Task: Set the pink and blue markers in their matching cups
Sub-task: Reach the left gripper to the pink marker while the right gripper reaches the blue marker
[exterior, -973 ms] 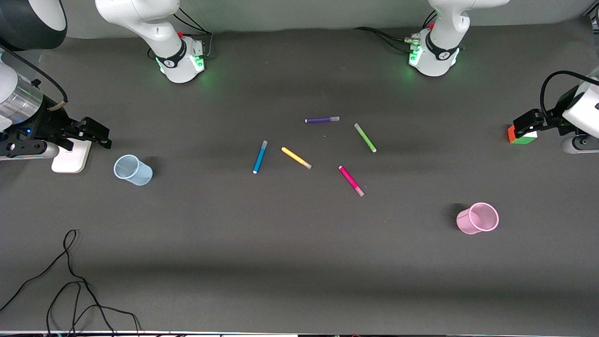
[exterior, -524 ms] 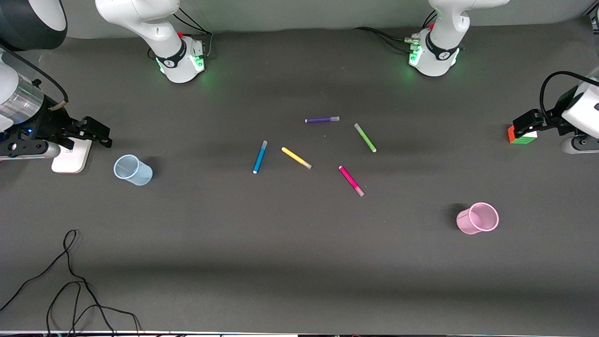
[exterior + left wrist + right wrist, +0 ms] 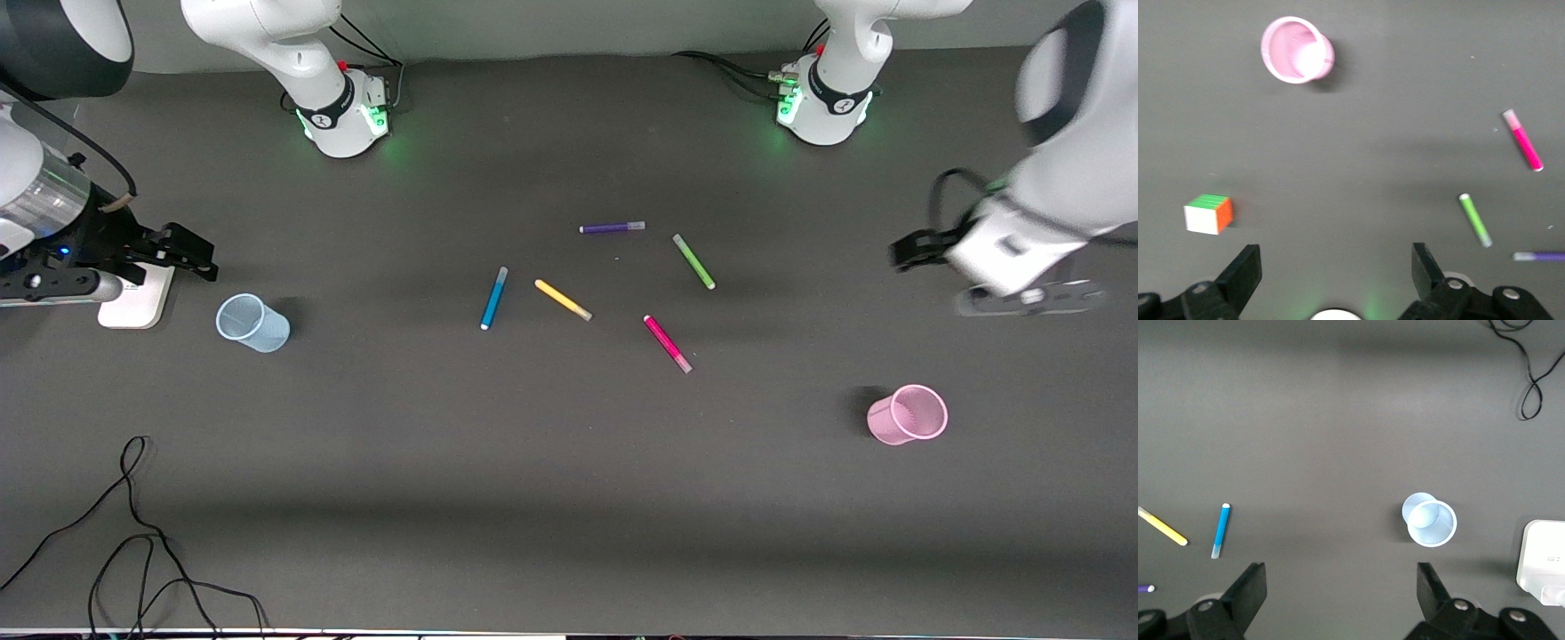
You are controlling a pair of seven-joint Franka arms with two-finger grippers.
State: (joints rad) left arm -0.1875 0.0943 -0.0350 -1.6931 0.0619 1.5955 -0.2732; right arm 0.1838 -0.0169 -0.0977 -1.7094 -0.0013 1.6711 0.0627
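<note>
Nearest the front camera, upright: pale pink translucent plastic cup (image 3: pixel 907 415). At ten o'clock from it, flat on the table: slim magenta-pink marker (image 3: pixel 668 343). Toward the right arm's end, upright: pale blue translucent plastic cup (image 3: pixel 252 323); at three o'clock from it, flat: bright blue marker (image 3: pixel 493 298). Above bare table, fingers spread wide: left gripper (image 3: pixel 1335 257). By the blue cup, likewise spread: right gripper (image 3: pixel 1341 577).
</note>
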